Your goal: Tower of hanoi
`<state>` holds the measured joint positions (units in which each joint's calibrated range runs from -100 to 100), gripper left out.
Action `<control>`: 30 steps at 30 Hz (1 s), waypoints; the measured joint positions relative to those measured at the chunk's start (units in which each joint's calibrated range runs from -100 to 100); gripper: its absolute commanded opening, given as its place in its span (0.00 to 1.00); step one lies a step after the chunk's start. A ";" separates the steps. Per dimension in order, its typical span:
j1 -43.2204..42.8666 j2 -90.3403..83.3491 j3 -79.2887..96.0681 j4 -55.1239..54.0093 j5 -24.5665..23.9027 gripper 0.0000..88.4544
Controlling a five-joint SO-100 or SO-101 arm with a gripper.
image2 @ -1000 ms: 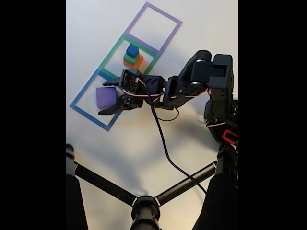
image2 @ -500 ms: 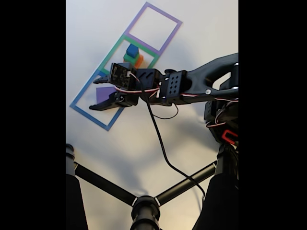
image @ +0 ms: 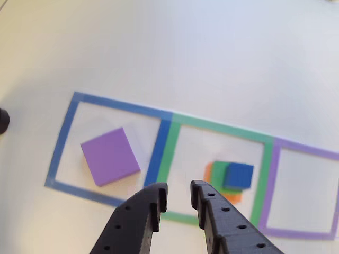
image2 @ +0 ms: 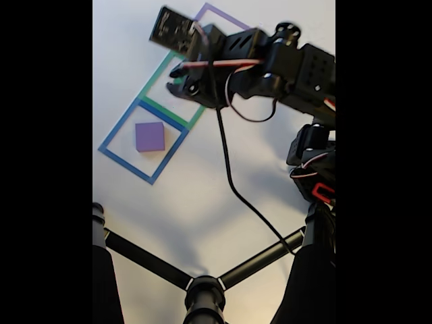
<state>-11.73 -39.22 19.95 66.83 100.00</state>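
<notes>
Flat purple foam square slab (image: 110,156): lies alone inside the blue tape square (image: 63,143) on the white tabletop (image: 175,58), turned slightly askew to the tape lines and clear of every edge; also seen in the fixed view (image2: 149,136), within the blue outline (image2: 118,128).

Stack of three foam blocks: stands inside the green tape square (image: 267,169), the middle one of the row. The small blue foam cube (image: 238,175) sits on top, over the green foam cube (image: 219,174), whose edge shows at its left, over the orange foam block (image: 231,198), which shows at the left and below. In the fixed view the arm hides this stack.

Purple tape square (image: 273,211): at the right end of the row in the other view, adjoining the green one; partly visible in the fixed view (image2: 216,9) behind the arm.

Black two-finger gripper (image: 178,198): enters from the bottom edge of the other view, jaws slightly parted with a narrow gap and nothing between them. The tips appear over the lower border of the green tape square, to the left of the stack and apart from it. In the fixed view the gripper (image2: 181,79) hangs over the green outline (image2: 154,79), raised above the tabletop.

Black cable (image2: 229,182): runs from the arm down across the tabletop.

Black tripod legs (image2: 145,260): cross the lower part of the fixed view.
</notes>
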 measured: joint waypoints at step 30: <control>23.56 -9.92 4.82 6.14 0.00 0.31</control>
<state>11.83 -49.14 24.76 72.97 100.00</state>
